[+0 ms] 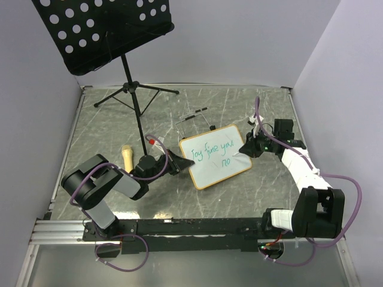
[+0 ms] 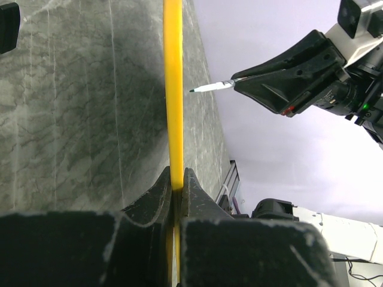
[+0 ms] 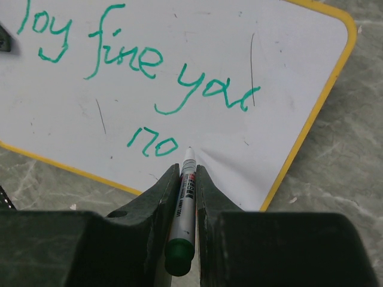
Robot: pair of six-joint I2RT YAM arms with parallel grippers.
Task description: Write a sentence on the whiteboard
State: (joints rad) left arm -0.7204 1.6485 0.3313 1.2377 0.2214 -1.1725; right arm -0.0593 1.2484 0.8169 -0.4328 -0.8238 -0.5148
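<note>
Whiteboard (image 1: 216,156) lying mid-table, skewed, showing green writing "joy fine you / no". Left gripper (image 1: 179,164) clenching on board's frame at its 9 o'clock edge. Right gripper (image 1: 246,148) reaching in from 3 o'clock, grasping green marker (image 3: 185,197). Marker tip pointing just beside "no"; contact with board unclear. Music stand (image 1: 102,30) standing at table's 11 o'clock.

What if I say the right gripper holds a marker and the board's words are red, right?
No, the words on the board are green, not red; the right wrist view shows it. The right gripper does hold a marker.
</note>
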